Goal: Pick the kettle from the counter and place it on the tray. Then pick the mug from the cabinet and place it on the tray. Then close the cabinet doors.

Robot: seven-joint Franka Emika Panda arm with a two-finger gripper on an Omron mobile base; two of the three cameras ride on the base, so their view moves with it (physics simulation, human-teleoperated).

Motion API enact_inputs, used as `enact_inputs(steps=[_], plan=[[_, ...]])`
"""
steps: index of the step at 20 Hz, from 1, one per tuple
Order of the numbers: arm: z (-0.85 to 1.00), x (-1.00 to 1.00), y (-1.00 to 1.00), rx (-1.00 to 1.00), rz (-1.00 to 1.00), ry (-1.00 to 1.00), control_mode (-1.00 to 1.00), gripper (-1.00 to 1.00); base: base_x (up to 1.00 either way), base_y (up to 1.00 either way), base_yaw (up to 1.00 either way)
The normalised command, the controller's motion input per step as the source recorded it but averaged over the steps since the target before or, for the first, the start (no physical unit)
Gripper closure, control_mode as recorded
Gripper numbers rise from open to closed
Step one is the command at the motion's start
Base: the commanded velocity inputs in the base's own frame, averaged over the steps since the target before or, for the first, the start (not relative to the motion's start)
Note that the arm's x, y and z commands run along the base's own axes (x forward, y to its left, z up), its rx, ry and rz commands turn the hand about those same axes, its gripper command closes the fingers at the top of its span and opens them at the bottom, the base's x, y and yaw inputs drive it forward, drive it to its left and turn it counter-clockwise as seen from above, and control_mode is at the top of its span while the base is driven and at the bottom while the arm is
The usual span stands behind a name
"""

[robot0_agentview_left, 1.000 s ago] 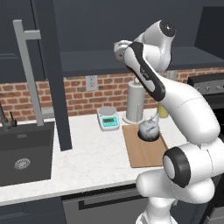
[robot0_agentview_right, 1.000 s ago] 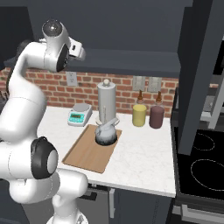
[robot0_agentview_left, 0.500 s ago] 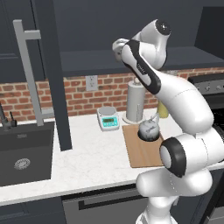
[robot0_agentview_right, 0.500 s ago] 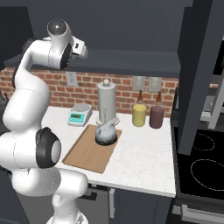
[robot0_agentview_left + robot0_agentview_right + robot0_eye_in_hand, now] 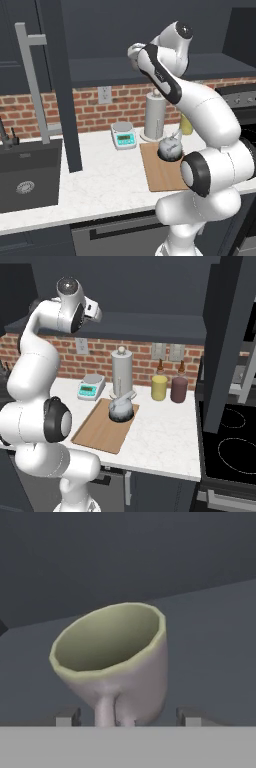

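The greyish-green mug [image 5: 117,657] stands on the dark shelf [image 5: 210,637] inside the cabinet [image 5: 110,70], its loop handle turned toward the hand camera. My gripper [image 5: 127,717] is open around its base. One fingertip [image 5: 67,717] is on each side, and a small gap shows between each tip and the mug wall. In the base views my arm reaches up to the shelf [image 5: 150,323]. The silver-grey kettle [image 5: 170,147] [image 5: 121,408] sits on the far end of the wooden tray [image 5: 160,175] [image 5: 100,431] on the counter [image 5: 100,185].
Both cabinet doors hang open: one at the left [image 5: 60,85] with a long grey bar handle [image 5: 35,80], one at the right [image 5: 225,341]. A tall grey cylinder [image 5: 122,373], a scale [image 5: 90,388], a yellow canister [image 5: 159,387] and a maroon one [image 5: 179,389] line the brick wall. Sink [image 5: 25,175] left, stove [image 5: 230,446] right.
The arm has lifted and pushed the hand a little further toward the cabinet shelf. The kettle and tray have not moved.
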Motion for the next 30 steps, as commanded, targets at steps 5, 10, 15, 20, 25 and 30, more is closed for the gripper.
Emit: enact_inputs(steps=[5,10,15,20,25,30], plan=[[0.00,-0.04,0.00,0.00,0.00,-0.01,-1.00,1.00,0.00,0.00,0.00],[-0.01,-0.01,0.00,0.00,0.00,-0.01,-1.00,1.00,0.00,0.00,0.00],[-0.01,0.00,0.00,0.00,0.00,0.00,-1.00,1.00,0.00,0.00,0.00],[0.00,-0.46,0.00,0.00,0.03,-0.07,-1.00,1.00,0.00,0.00,0.00],[0.00,-0.99,0.00,0.00,0.11,-0.10,-1.00,1.00,0.00,0.00,0.00],[0.00,-1.00,-0.10,-0.01,0.17,-0.06,-1.00,1.00,0.00,0.00,0.00]])
